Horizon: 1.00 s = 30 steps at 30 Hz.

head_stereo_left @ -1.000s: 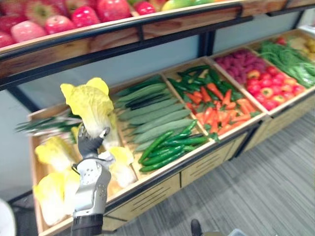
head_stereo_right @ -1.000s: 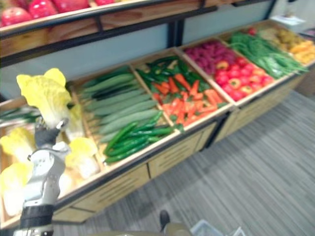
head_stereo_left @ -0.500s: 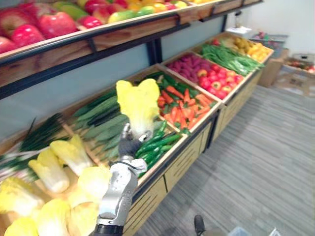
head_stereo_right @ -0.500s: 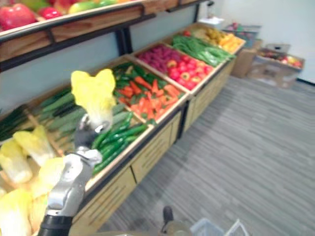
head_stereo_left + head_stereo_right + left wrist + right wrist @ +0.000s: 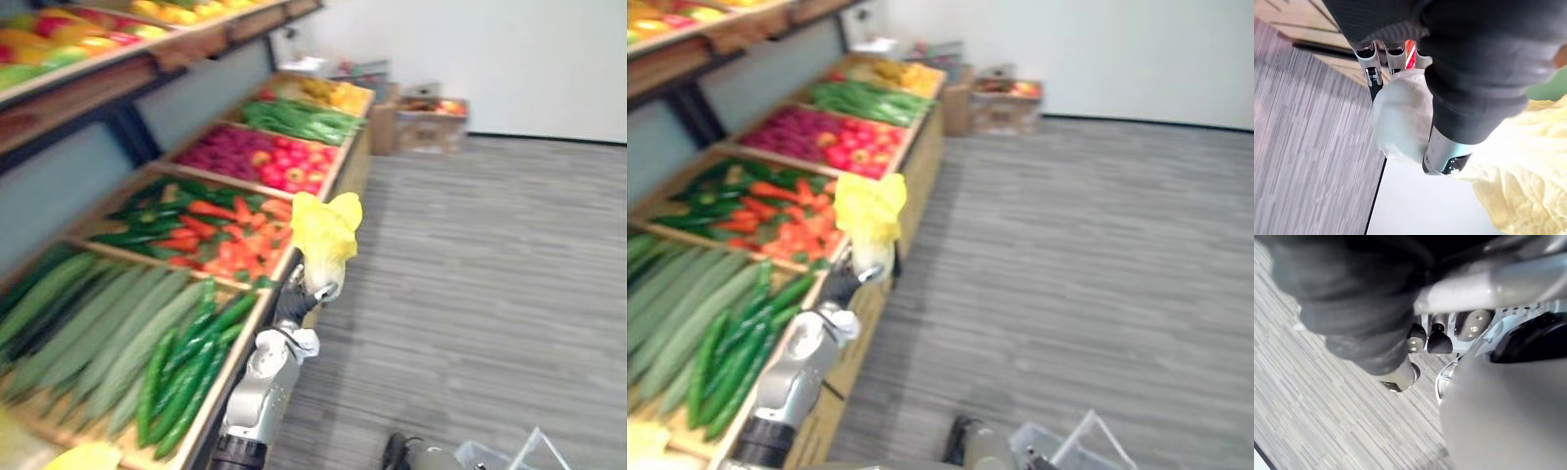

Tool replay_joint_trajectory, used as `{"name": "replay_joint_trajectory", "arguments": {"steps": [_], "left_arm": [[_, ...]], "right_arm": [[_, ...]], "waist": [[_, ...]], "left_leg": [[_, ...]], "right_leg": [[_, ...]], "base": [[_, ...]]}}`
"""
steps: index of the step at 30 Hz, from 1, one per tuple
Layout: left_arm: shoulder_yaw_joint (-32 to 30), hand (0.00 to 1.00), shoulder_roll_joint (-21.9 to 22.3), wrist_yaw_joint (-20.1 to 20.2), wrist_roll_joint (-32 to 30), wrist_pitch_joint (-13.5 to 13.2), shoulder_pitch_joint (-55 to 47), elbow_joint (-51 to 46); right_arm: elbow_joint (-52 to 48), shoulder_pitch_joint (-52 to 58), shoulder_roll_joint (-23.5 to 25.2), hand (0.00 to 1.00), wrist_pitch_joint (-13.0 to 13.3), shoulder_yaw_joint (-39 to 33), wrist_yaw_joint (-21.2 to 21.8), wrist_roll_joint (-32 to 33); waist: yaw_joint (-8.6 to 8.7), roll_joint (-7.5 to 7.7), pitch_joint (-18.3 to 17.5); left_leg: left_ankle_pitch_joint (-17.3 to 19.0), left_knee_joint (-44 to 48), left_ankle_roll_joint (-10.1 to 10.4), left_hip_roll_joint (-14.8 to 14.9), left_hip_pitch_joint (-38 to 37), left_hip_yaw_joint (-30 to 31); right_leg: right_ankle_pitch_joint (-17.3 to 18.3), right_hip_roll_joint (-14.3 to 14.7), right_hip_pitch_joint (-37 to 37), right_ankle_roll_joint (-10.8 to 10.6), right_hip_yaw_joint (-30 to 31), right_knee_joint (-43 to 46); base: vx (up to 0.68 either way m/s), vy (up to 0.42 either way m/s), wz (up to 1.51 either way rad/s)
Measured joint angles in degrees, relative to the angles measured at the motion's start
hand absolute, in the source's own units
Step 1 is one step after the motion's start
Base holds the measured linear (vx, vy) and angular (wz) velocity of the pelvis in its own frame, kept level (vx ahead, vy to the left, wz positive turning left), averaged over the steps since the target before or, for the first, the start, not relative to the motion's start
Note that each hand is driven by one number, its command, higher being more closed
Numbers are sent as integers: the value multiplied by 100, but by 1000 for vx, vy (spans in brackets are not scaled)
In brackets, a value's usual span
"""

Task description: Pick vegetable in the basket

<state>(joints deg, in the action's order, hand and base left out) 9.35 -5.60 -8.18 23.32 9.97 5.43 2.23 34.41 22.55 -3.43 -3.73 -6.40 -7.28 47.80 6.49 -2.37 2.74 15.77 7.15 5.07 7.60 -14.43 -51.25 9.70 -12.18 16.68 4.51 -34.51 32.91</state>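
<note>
My left hand [image 5: 294,304] is raised in front of the stand's front edge, shut on the white stem [image 5: 1400,117] of a yellow-green cabbage [image 5: 323,230]. The cabbage stands upright above the hand, level with the carrot crate [image 5: 220,240], its leaves spreading past the hand [image 5: 1518,171]. A pale wire basket [image 5: 500,455] peeks in at the lower right, low over the floor and apart from the cabbage. My right hand [image 5: 1376,323] appears close up over the grey floor.
Sloping wooden crates run along the left: long cucumbers [image 5: 78,323], long green peppers [image 5: 186,362], red fruit [image 5: 260,162], green beans [image 5: 294,117]. An upper shelf [image 5: 88,59] carries fruit. Cardboard boxes [image 5: 426,113] stand by the white wall. Grey floor [image 5: 490,255] opens to the right.
The camera has swung right, away from the cabbage crate towards the floor and wall. My left hand still holds the cabbage, now by the carrot crate's front edge.
</note>
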Motion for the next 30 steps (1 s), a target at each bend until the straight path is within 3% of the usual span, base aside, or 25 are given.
{"name": "replay_joint_trajectory", "arguments": {"steps": [1, 4, 6, 8, 11, 17, 21, 25, 30], "left_arm": [[144, 100, 43, -2, 0, 7, -25, 65], [351, 100, 100, -15, -14, 140, -26, 462], [540, 100, 82, -44, -205, 156, -23, 639], [681, 100, 88, -54, -214, 162, -5, 658], [869, 100, 89, -225, -209, 313, 190, 882], [807, 100, -13, -606, -191, 408, 223, 883], [729, 100, -102, -733, -161, 428, 223, 883], [630, 100, -157, -725, -133, 426, 226, 882], [619, 100, -197, -708, -108, 426, 234, 897]], "right_arm": [[6, 4, -3, 100, 98, 8, -66, -8], [-356, 42, -27, 100, 265, 102, -336, -63], [-788, 235, 29, 100, 322, 198, -508, -305], [-1352, 291, 55, 100, 347, 141, -647, -520], [-2668, 188, 187, 100, 582, -241, -718, -514], [-3369, -244, 232, 100, 654, -545, -887, -515], [-3852, -545, 250, 100, 653, -469, -855, -527], [-4077, -959, 178, 100, 624, -445, -444, -504], [-3776, -1176, -56, 100, 215, -313, 129, -391]], "waist": [[4, 47, -31], [-38, -134, -77], [-30, -60, -84], [58, -62, -94], [147, 39, -110], [98, 24, -103], [83, 48, -91], [47, 167, -32], [-43, 327, 59]], "left_leg": [[-6, 64, 11, -36, -3, -70], [-159, 295, -39, 170, 39, -152], [-56, 257, 32, 218, 40, 59], [-122, 31, -46, 224, 100, 197], [-137, -54, -34, 213, 219, 253], [-328, -10, -118, 112, 327, 597], [-460, -44, -290, -33, 346, 906], [-465, -91, -293, -59, 429, 1124], [-449, -124, -302, -73, 528, 1319]], "right_leg": [[232, -157, -209, -208, -17, -167], [-167, 556, -492, -22, 185, -1255], [-344, 791, -711, 28, 373, -1704], [-439, 997, -703, 34, 474, -1877], [-699, 1100, -700, -28, 518, -2249], [-1294, 1217, -1026, -2, 512, -3179], [-1626, 1254, -1332, -124, 510, -3874], [-1656, 1252, -1309, -152, 494, -3932], [-1707, 1205, -1278, -220, 335, -3932]], "base": [[148, -87, -64], [82, -125, -84], [-34, -110, -71], [-90, -25, -45], [-108, -6, -14], [-50, 11, 8], [-58, -33, 7], [-63, -34, 7], [-64, -22, 16]]}}
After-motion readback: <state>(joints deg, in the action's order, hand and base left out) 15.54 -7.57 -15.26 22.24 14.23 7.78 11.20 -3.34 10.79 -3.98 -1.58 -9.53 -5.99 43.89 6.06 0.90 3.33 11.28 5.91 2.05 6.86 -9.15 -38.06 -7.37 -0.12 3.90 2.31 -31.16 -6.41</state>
